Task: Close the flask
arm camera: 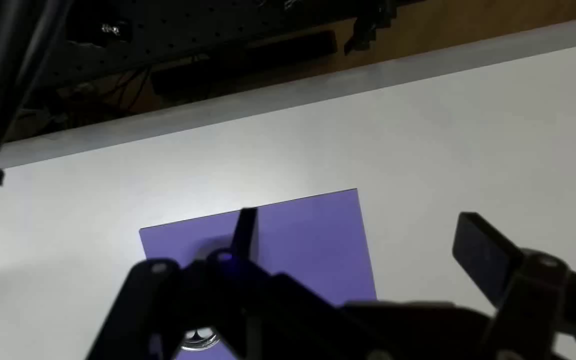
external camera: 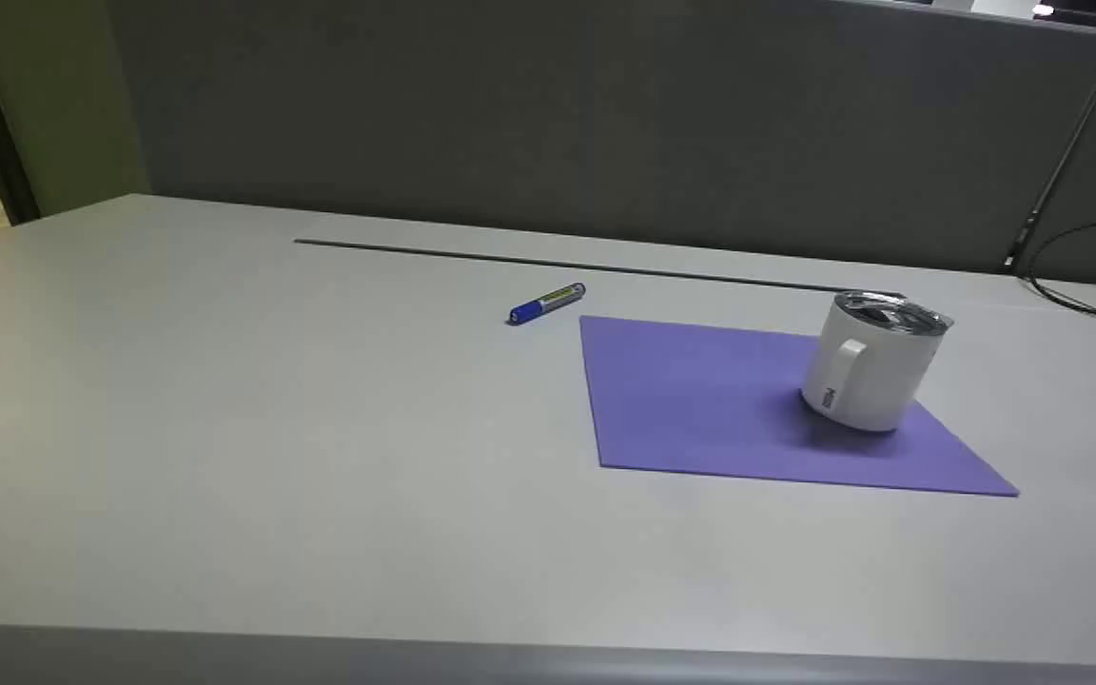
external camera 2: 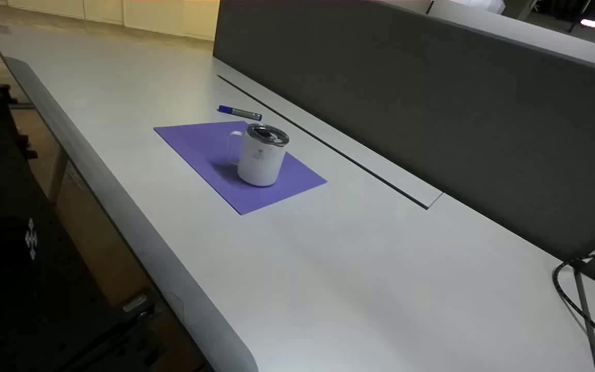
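The flask (external camera: 871,371) is a white mug with a handle and a shiny silver-rimmed lid (external camera: 893,314). It stands upright on a purple mat in both exterior views (external camera 2: 260,161). The lid (external camera 2: 268,135) sits on top and has a dark patch; I cannot tell whether its opening is open or shut. In the wrist view, my gripper (arm camera: 359,217) is wide open with nothing between its fingers. Its left finger and body hide most of the flask; a bit of the silver rim (arm camera: 208,342) shows at the lower left. The gripper is out of view in both exterior views.
The purple mat (external camera: 691,400) lies on a pale table (external camera: 272,428). A blue pen (external camera: 548,303) lies beyond the mat, also in an exterior view (external camera 2: 239,112). A dark partition (external camera: 557,124) stands along the back. A cable (external camera 2: 586,310) lies at the table's end.
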`<action>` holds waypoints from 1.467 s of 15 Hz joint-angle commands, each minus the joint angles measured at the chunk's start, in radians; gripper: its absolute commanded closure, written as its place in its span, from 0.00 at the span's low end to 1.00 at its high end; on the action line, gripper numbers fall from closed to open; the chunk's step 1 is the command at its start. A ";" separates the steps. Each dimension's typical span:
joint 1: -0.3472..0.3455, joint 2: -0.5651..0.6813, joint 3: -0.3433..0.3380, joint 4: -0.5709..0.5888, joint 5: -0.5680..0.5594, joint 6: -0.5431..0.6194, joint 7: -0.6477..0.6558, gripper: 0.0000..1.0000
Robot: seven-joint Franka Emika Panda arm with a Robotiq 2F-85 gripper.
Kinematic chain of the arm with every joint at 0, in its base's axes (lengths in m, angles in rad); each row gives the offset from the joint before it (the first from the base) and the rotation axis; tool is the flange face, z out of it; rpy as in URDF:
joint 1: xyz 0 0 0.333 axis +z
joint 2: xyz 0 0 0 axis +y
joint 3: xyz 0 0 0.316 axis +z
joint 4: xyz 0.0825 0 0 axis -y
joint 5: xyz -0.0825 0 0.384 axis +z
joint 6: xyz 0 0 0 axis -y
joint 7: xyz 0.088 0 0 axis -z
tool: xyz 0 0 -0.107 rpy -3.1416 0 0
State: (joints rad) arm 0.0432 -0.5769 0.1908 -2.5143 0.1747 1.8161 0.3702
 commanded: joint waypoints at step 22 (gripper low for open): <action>-0.136 0.469 -0.095 0.128 -0.323 0.448 0.026 0.75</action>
State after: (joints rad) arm -0.0966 -0.1984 0.1191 -2.4314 -0.0840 2.2647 0.3725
